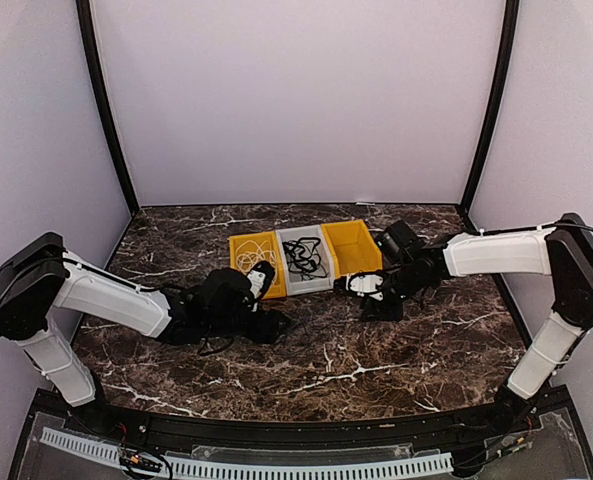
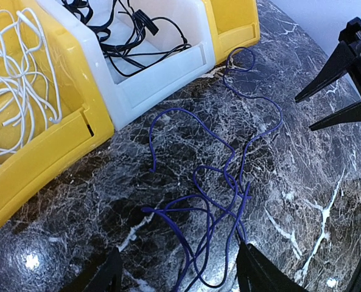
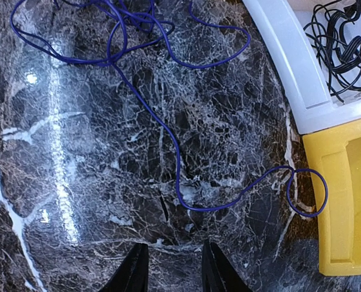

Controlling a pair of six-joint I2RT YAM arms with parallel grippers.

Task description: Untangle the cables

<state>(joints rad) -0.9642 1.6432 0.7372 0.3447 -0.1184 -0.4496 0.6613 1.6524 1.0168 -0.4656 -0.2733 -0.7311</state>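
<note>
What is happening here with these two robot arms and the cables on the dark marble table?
The arms are separating tangled cables. A thin white cable lies in a yellow plastic bin, and a thin black cable lies in the white plastic bin beside it. A thin purple cable lies in loose loops on the dark marble table, outside the bins. The left end effector hovers open over its tangled part, and the right end effector hovers open over its straighter stretch. Neither holds anything.

Light fell bright and even from above. The polished bench (image 3: 229,121) showed white glare streaks in both wrist views. The overhead view was softer, its edges bowed.
</note>
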